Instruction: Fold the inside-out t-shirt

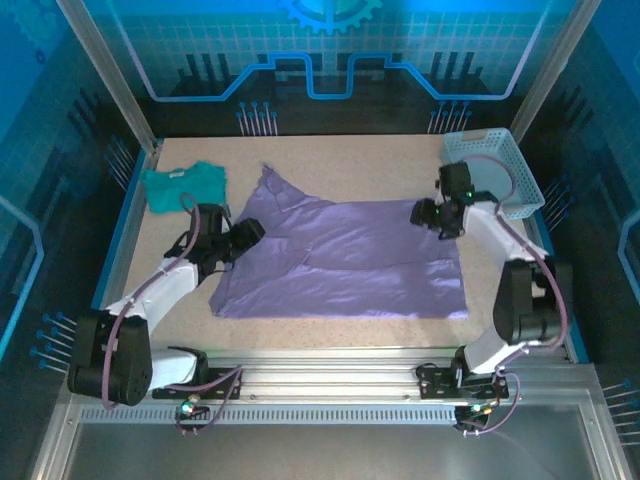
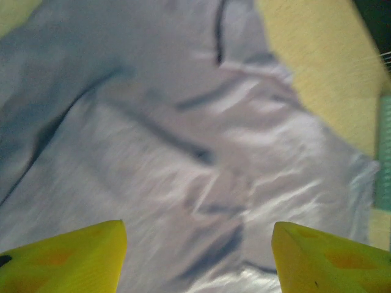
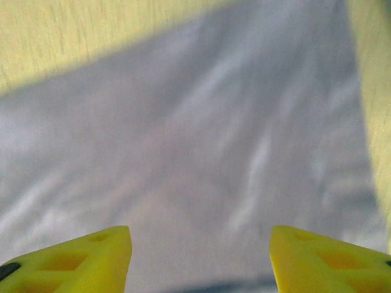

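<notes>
Basket: a pale blue basket (image 1: 497, 168) with slotted walls stood at the far right corner of the table (image 1: 400, 155), well apart from both shirts.
Basket contents: the part of the inside that showed was its own pale floor; the right arm's cable crossed over the near left part and hid it.
Teal shirt: a small teal shirt (image 1: 183, 186) lay bunched at the far left corner of the table, near the purple t-shirt but not touching it.
Purple t-shirt, place: the purple t-shirt (image 1: 350, 265) lay spread on the middle of the table, between the two arms.
Purple t-shirt, look: lavender and mostly flat. Its left edge ran slanted beside the left arm, a narrow point of cloth reached toward the far left, and a short crease ran down left of centre. The right half had a long crease running left to right and a straight right edge. Seen from the left wrist, the cloth (image 2: 201, 140) had dark wrinkles. Seen from the right wrist, it (image 3: 201, 140) was blurred and plain.
Left claw: the left claw (image 1: 247, 236) (image 2: 198, 231) sat over the t-shirt's left edge, yellow fingers apart, with nothing between them.
Right claw: the right claw (image 1: 423, 214) (image 3: 200, 232) sat over the far right corner of the t-shirt, fingers apart, gripping nothing.
</notes>
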Available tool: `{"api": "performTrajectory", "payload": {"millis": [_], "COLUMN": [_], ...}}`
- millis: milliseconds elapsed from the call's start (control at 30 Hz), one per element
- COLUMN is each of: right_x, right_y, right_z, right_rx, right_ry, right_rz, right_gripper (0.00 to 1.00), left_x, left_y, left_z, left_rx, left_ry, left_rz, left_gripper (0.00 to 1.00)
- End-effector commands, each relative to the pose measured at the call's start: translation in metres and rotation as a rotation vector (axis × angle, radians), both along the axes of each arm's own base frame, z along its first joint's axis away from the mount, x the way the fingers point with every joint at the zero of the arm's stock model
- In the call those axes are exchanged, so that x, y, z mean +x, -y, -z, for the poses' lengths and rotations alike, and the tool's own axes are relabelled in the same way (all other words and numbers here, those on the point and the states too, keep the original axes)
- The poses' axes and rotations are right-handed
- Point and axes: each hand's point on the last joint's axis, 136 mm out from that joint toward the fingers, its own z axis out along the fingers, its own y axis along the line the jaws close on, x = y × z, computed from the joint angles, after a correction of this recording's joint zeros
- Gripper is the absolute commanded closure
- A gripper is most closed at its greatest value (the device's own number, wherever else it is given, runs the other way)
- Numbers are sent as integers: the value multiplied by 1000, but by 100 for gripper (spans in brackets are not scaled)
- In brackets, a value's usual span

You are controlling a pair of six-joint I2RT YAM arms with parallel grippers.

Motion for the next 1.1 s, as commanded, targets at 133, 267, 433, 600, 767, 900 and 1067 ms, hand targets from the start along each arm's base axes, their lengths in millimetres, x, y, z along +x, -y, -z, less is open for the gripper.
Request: {"api": "performTrajectory", "payload": {"millis": [133, 267, 433, 600, 767, 900, 1067], "right_x": [63, 82, 99, 106, 111, 117, 121], "right_y": [43, 58, 77, 88, 94, 89, 87], "right_z": [28, 42, 53, 67, 83, 93, 104], "right_rx": [-216, -244, -271, -302, -306, -278, -267], "right_ry": [-97, -140, -184, -234, -271, -280, -301], "right_rz": [25, 20, 29, 42, 60, 44, 21], "right_gripper": [37, 37, 36, 36, 37, 40, 46], "left_x": [14, 13, 12, 10, 10, 9, 8], "left_y": [-4, -3, -3, -5, -4, -4, -4], "left_z": [-13, -12, -13, -14, -15, -13, -10], "left_rx": [29, 24, 37, 48, 45, 47, 48], "left_ry": [56, 55, 57, 59, 62, 60, 56], "left_rz": [-4, 1, 13, 16, 20, 23, 25], "left_gripper": [35, 35, 34, 34, 34, 34, 34]}}
